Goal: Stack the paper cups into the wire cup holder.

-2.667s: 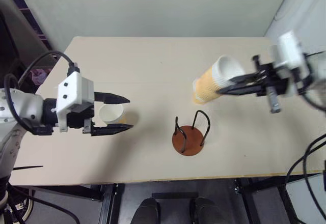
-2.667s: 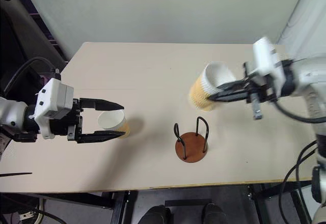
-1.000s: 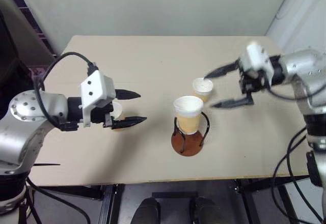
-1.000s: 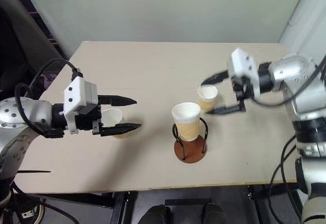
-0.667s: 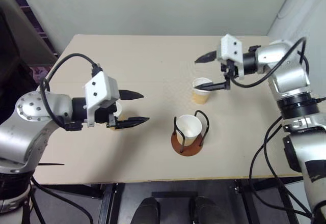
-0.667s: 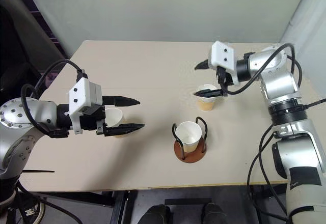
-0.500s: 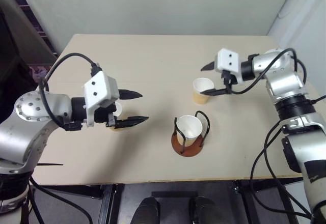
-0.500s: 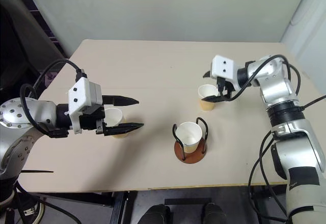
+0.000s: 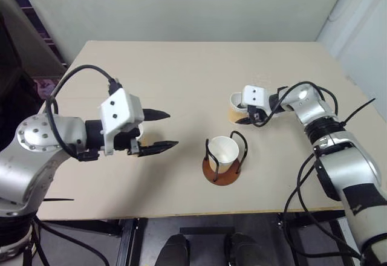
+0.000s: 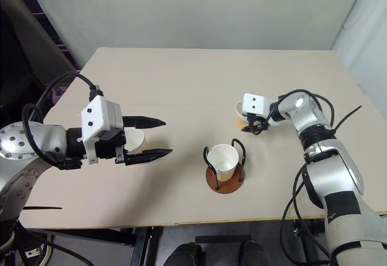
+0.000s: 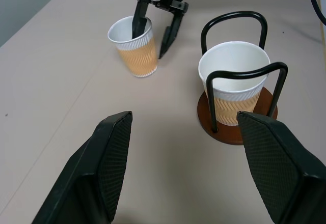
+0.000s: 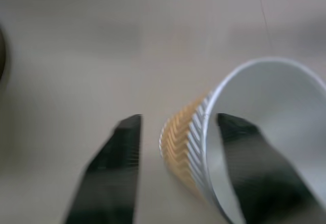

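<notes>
Straddling one wall of the paper cup (image 11: 133,46) beyond the wire cup holder (image 9: 221,170), your right gripper (image 11: 155,28) has one finger inside, not visibly clamped. Pinch lightly; thin paper crushes easily. Left gripper (image 9: 158,130) gapes empty.

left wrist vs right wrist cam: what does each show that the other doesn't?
Left wrist: the holder with a cup seated in it, the open left hand, and the right hand seen from outside, one finger in the loose cup, one outside. Right wrist: close up, a gap between the outer finger and that cup's wall. Both: the loose cup, the right hand straddling its rim, the table.
</notes>
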`<state>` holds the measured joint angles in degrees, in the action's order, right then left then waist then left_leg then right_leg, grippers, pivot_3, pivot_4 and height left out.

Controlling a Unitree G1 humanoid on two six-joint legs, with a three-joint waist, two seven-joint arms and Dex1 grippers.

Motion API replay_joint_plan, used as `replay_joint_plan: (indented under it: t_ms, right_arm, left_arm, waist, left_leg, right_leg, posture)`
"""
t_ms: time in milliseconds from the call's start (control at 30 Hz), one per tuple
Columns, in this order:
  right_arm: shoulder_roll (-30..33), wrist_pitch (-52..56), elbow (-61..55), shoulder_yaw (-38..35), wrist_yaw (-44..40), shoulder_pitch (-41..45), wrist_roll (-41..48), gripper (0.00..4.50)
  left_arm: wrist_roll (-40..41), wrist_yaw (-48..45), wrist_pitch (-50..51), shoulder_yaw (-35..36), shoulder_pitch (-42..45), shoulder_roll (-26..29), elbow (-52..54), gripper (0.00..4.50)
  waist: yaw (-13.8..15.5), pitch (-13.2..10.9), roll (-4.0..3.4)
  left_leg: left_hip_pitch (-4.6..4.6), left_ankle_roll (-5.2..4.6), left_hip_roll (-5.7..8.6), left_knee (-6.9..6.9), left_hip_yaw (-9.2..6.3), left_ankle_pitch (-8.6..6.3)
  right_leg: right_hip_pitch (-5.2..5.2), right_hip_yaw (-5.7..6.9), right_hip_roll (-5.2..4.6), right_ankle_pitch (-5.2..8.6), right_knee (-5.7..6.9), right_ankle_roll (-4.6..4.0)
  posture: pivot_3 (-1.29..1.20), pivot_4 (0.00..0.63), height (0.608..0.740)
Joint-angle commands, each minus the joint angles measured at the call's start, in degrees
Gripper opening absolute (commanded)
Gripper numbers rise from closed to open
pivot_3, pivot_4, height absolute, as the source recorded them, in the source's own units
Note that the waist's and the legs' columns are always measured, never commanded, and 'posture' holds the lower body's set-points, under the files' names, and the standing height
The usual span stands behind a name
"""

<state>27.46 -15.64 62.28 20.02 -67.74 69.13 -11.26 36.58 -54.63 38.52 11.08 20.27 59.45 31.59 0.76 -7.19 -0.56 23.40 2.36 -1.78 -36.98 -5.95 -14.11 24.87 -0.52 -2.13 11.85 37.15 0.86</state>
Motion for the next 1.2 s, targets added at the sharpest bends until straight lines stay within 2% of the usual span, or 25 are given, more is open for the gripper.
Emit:
replay_joint_plan:
  t_ms: [33,100,133,267,400,500,600,733,800,867,1133,1200]
  right_arm:
    - [0.35,-1.28,-1.83,-2.81,-2.81,2.52,2.18,0.92]
    - [0.68,-0.65,-3.37,-4.29,-5.57,2.53,4.01,0.16]
    - [1.03,-0.18,-4.56,-5.09,-7.22,2.46,5.16,0.01]
    - [5.85,8.30,-16.17,-10.50,-15.83,2.87,13.08,0.01]
    - [13.94,29.91,-42.04,-15.77,-24.02,-1.22,27.37,0.01]
    - [19.02,43.08,-60.84,-16.95,-24.76,-8.08,38.12,0.01]
    - [20.57,48.70,-71.60,-16.61,-22.63,-13.36,41.51,0.01]
    - [19.46,50.30,-76.83,-14.36,-18.02,-16.07,40.34,0.01]
    - [19.25,50.24,-77.91,-13.42,-16.84,-16.95,39.98,0.01]
    - [19.51,50.02,-78.49,-12.83,-16.59,-17.63,39.99,0.01]
    - [20.65,47.29,-78.35,-9.84,-16.95,-19.20,37.28,0.01]
    - [20.69,46.55,-78.08,-9.16,-16.98,-19.41,36.56,0.42]
  left_arm:
    - [0.20,-0.30,-0.40,2.69,0.08,1.30,1.03,3.52]
    - [0.36,-1.01,-0.89,2.67,0.59,1.58,0.56,3.52]
    - [0.48,-1.40,-1.13,2.61,0.86,1.68,0.42,3.52]
    - [0.21,-2.82,-2.08,2.13,2.28,1.84,-0.90,3.52]
    - [-0.33,-3.60,-3.00,0.47,2.63,1.01,-1.45,3.52]
    - [-0.30,-4.62,-3.67,-0.72,3.05,0.47,-2.17,3.52]
    - [-0.80,-6.34,-4.46,-2.24,4.02,0.45,-3.34,3.52]
    - [-2.23,-6.95,-5.27,-4.52,6.06,0.09,-5.26,3.52]
    - [-2.52,-7.01,-5.41,-4.99,6.25,-0.06,-5.41,3.52]
    - [-2.33,-6.95,-5.20,-4.82,5.67,-0.15,-4.80,3.52]
    - [-2.30,-6.68,-4.92,-4.28,4.75,0.11,-4.41,3.52]
    - [-2.18,-6.63,-4.81,-4.04,4.63,0.22,-4.28,3.52]
  waist:
    - [0.02,0.00,0.00]
    - [0.05,0.00,0.00]
    - [0.05,0.00,0.00]
    - [0.17,-0.02,-0.02]
    - [0.49,-0.01,-0.01]
    - [0.42,0.03,0.06]
    - [0.13,0.02,0.09]
    - [-0.15,-0.02,0.10]
    - [-0.20,-0.01,0.10]
    - [-0.22,-0.01,0.10]
    - [-0.23,-0.01,0.11]
    - [-0.23,-0.01,0.11]
  left_leg:
    - [0.00,0.01,0.00,0.00,0.00,-0.01]
    - [0.01,0.03,0.00,0.00,-0.01,0.00]
    - [0.02,0.04,0.00,0.00,-0.01,0.00]
    - [0.12,0.28,0.01,-0.01,-0.04,0.13]
    - [0.35,0.63,0.03,0.00,-0.04,0.33]
    - [0.37,0.75,0.02,0.00,0.00,0.40]
    - [0.17,0.90,-0.13,-0.13,-0.04,0.34]
    - [-0.24,1.05,-0.27,-0.11,0.02,0.37]
    - [-0.44,0.74,-0.39,0.00,0.00,0.20]
    - [-0.49,0.51,-0.47,0.00,-0.02,0.09]
    - [-0.48,0.38,-0.46,-0.06,0.01,0.24]
    - [-0.47,0.37,-0.46,-0.05,0.02,0.23]
  right_leg:
    - [0.00,0.01,0.00,0.00,0.00,0.00]
    - [0.00,0.03,0.00,0.00,-0.02,-0.01]
    - [0.00,0.03,0.00,0.01,-0.02,-0.01]
    - [0.03,0.10,0.00,0.01,-0.08,-0.02]
    - [0.15,0.16,0.00,0.05,-0.19,-0.07]
    - [0.03,0.24,0.17,0.09,-0.21,-0.12]
    - [-0.29,0.11,0.66,0.09,-0.34,-0.11]
    - [-0.28,-0.22,0.84,0.11,-0.20,-0.12]
    - [-0.32,-0.22,0.92,0.21,-0.11,-0.48]
    - [-0.32,-0.20,0.99,0.29,-0.06,-0.89]
    - [-0.34,-0.20,0.99,0.15,-0.07,-1.05]
    - [-0.34,-0.20,0.99,0.13,-0.07,-1.02]
  posture:
    - [0.00,0.150,0.740]
    - [0.00,0.150,0.740]
    - [0.00,0.150,0.740]
    - [0.00,0.150,0.740]
    - [0.00,0.150,0.740]
    - [0.00,0.150,0.740]
    - [0.00,0.150,0.740]
    - [0.00,0.150,0.740]
    - [0.00,0.150,0.740]
    - [0.00,0.150,0.740]
    - [0.00,0.150,0.740]
    - [0.00,0.150,0.740]
